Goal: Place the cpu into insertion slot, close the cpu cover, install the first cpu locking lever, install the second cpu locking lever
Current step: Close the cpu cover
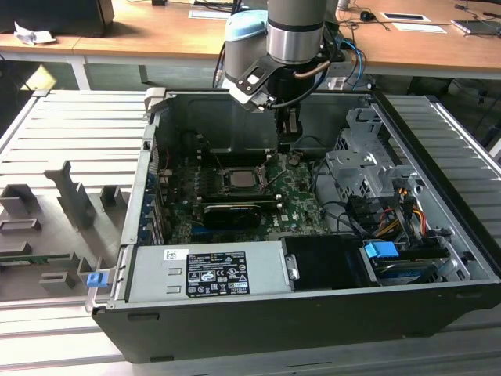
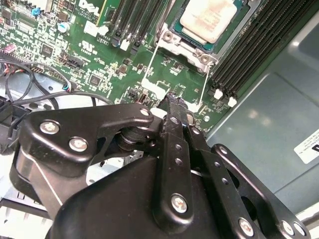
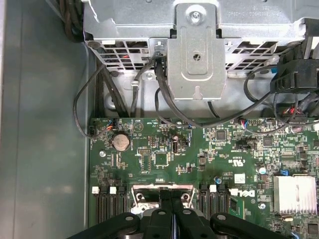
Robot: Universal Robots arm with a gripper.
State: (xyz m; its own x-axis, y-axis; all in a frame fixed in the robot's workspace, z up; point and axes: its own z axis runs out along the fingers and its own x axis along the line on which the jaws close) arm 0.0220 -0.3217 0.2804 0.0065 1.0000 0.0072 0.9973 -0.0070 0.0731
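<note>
Wooden desk (image 1: 156, 35) behind, papers (image 1: 210, 13) on it; ribbed grey metal worktable (image 1: 70, 133).

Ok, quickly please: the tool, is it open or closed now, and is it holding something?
Tool: closed, nothing visibly held.

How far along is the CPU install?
Done: the cpu is seated, but the cpu cover is still open.
In hand: the gripper, fingers shut, sits low over the board just beside the socket, near a thin wire locking lever; no clear grasp is visible.
Left: closing the cpu cover, then both locking levers. I cannot tell whether either is latched.
</note>
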